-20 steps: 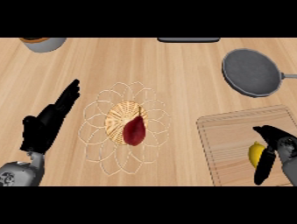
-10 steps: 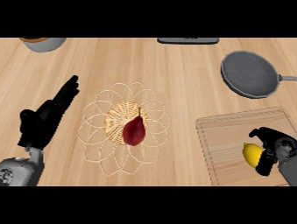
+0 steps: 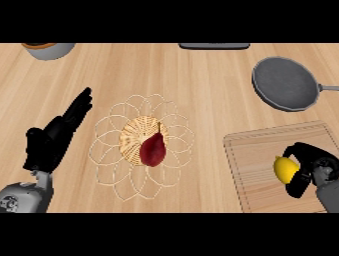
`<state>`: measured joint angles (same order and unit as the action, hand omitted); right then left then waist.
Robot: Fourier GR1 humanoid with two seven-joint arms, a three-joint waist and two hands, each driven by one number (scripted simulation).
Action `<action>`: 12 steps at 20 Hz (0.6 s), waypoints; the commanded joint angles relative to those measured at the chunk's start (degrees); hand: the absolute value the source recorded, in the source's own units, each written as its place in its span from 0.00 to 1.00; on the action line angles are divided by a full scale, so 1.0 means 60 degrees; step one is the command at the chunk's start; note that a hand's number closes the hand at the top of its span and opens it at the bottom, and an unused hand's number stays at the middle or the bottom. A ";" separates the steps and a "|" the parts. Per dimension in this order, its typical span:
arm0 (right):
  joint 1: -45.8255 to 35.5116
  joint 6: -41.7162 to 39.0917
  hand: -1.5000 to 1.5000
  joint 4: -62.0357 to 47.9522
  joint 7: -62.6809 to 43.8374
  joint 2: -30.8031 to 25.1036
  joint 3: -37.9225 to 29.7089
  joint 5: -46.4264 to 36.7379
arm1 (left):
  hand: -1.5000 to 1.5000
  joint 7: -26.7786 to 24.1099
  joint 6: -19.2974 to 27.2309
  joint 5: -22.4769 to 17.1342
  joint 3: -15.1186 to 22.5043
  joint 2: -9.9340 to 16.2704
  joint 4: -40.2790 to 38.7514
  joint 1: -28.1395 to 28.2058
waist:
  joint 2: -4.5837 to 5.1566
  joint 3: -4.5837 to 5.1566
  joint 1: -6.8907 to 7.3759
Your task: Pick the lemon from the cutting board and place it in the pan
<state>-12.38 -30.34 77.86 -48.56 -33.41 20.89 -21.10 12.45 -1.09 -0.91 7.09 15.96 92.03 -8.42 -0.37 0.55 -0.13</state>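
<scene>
Wooden counter (image 3: 187,75) seen from steeply above. At lower right, a pale cutting board (image 3: 260,160) with a yellow lemon (image 3: 285,169) near its middle. Right hand (image 3: 306,167) curled around the lemon, fingers above and thumb below, lemon showing on the left side. Directly above the board, close to it, a dark grey pan (image 3: 286,84), handle pointing right. At centre, a wire basket (image 3: 142,145) with a dark red fruit (image 3: 153,149) inside. At left, left hand (image 3: 54,137) open, fingers straight and pointing up-right, holding nothing. At top left, a grey pot (image 3: 49,49); at top centre, a dark flat object (image 3: 214,46), both cut off.
</scene>
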 commanded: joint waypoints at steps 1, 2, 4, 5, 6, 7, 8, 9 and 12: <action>-0.0456 -0.0165 1.00 0.0572 -0.0463 0.0281 -0.0354 -0.0243 | 0.50 -0.0871 -0.0199 0.0120 -0.0059 -0.0237 -0.0536 0.0256 | 0.0058 -0.0087 0.0020; -0.0130 -0.0080 1.00 0.1289 -0.0446 -0.0166 -0.0518 -0.0319 | 0.50 0.0038 0.0011 0.0082 -0.0130 -0.0211 0.0130 0.0052 | 0.0037 -0.0089 -0.0010; -0.0261 0.1218 1.00 0.2118 0.0751 0.0432 0.0331 -0.1104 | 0.50 -0.0462 0.0115 0.0319 0.0063 -0.0267 -0.0283 0.0169 | 0.0018 -0.0092 -0.0053; -0.0197 0.1526 1.00 0.2915 0.1249 0.0446 0.0631 -0.1352 | 0.50 0.0078 -0.0118 -0.0038 -0.0215 -0.0024 -0.0209 -0.0132 | -0.0043 -0.0099 -0.0166; -0.0333 0.1868 1.00 0.3472 0.1537 0.0721 0.0990 -0.1638 | 0.50 0.0001 -0.0147 -0.0133 -0.0335 0.0052 -0.0128 0.0014 | -0.0099 -0.0101 -0.0099; -0.0393 0.2173 1.00 0.4103 0.1945 0.0757 0.1258 -0.1922 | 0.50 -0.0278 -0.0064 0.0026 -0.0162 -0.0071 -0.0153 0.0279 | -0.0160 -0.0100 -0.0132; -0.0665 0.2531 1.00 0.4522 0.2317 0.0852 0.1429 -0.2234 | 0.50 -0.0092 -0.0058 0.0091 0.0009 -0.0144 -0.0094 0.0258 | -0.0184 -0.0115 -0.0097; -0.0671 0.3132 1.00 0.4695 0.2474 0.0934 0.1526 -0.2740 | 0.50 -0.0360 0.0140 0.0171 -0.0134 -0.0229 -0.0357 0.0214 | -0.0094 -0.0107 -0.0147; -0.0406 0.4181 1.00 0.6232 0.2665 0.0529 0.1490 -0.3779 | 0.50 -0.0277 -0.0034 -0.0029 -0.0300 -0.0023 -0.0113 0.0576 | -0.0165 -0.0101 -0.0308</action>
<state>-14.95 -12.73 105.52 -35.90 -29.55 28.51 -36.98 11.22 -1.22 -0.56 6.18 15.47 91.37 -6.62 -1.13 -0.04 -1.21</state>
